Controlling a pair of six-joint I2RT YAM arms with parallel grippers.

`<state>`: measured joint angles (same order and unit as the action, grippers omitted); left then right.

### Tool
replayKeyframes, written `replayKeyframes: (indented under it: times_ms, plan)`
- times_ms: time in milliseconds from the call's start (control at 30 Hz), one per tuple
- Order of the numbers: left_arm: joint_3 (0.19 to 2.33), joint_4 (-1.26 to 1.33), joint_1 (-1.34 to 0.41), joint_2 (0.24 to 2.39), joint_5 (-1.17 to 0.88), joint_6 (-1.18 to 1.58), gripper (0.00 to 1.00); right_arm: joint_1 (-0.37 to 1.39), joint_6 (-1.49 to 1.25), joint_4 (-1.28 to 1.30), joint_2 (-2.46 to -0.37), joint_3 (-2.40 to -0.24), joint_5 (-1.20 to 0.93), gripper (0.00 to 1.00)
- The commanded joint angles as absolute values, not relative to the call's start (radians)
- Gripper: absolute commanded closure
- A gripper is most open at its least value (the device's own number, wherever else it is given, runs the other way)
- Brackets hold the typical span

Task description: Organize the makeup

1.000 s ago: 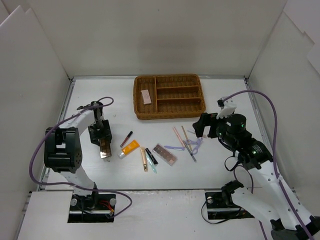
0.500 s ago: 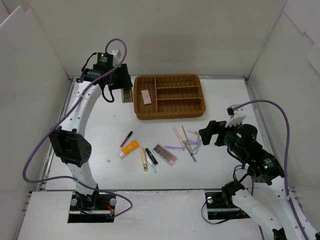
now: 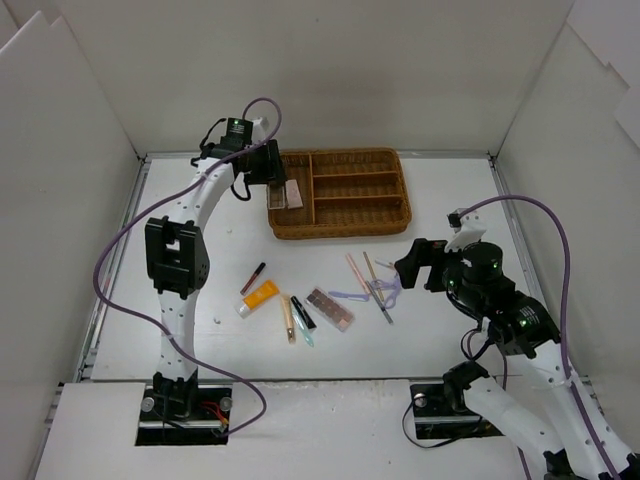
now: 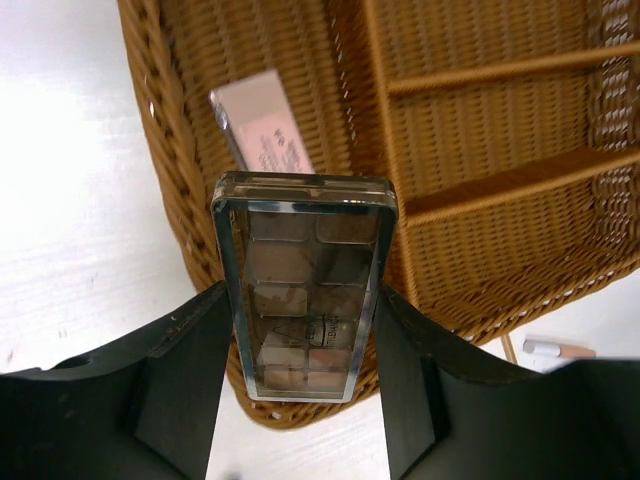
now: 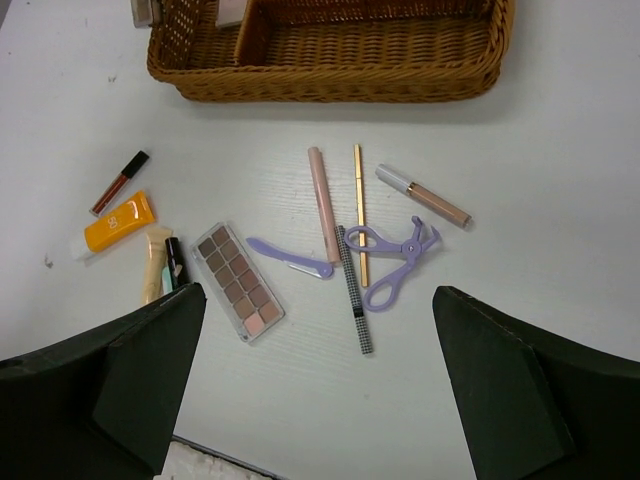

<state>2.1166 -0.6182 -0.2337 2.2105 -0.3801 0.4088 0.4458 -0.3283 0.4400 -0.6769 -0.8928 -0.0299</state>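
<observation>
My left gripper (image 4: 300, 385) is shut on a brown-toned eyeshadow palette (image 4: 303, 280) and holds it over the left side of the wicker tray (image 4: 480, 250). A pale pink compact (image 4: 262, 120) lies in the tray's left compartment. In the top view the left gripper (image 3: 276, 190) is at the tray's left end. My right gripper (image 5: 315, 380) is open and empty above the loose makeup: a second palette (image 5: 238, 282), an orange tube (image 5: 118, 224), a black mascara (image 5: 176, 260), a lilac curler (image 5: 392, 262), a lilac blade tool (image 5: 290, 257) and thin pencils (image 5: 353, 290).
The wicker tray (image 3: 340, 222) stands at the back middle, with three long compartments on its right. The loose items lie in a row on the white table (image 3: 450, 190) in front of it. White walls close in the left, right and back.
My left arm has swung back and a little right from the left side of the table, bringing the palette over the tray's left compartment. The right arm has hardly moved.
</observation>
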Motion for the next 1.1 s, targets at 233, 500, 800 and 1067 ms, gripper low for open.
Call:
replayKeyframes:
  times_ms: [233,500,800,1067]
  plan:
    - [2.194,-0.457,-0.245,2.215,-0.382,0.423,0.58,0.445,-0.33,0.428,-0.784,-0.92,-0.021,0.05]
    - [2.151,-0.449,-0.255,2.171,-0.376,0.446,0.25,0.449,-0.296,0.44,-0.822,-0.928,-0.054,0.05]
    - [2.032,-0.48,-0.276,1.981,-0.353,0.469,0.14,0.479,-0.221,0.446,-0.891,-0.928,-0.12,0.06]
    - [1.639,-0.554,-0.278,1.624,-0.262,0.457,0.12,0.645,-0.137,0.437,-1.139,-0.983,-0.146,0.09]
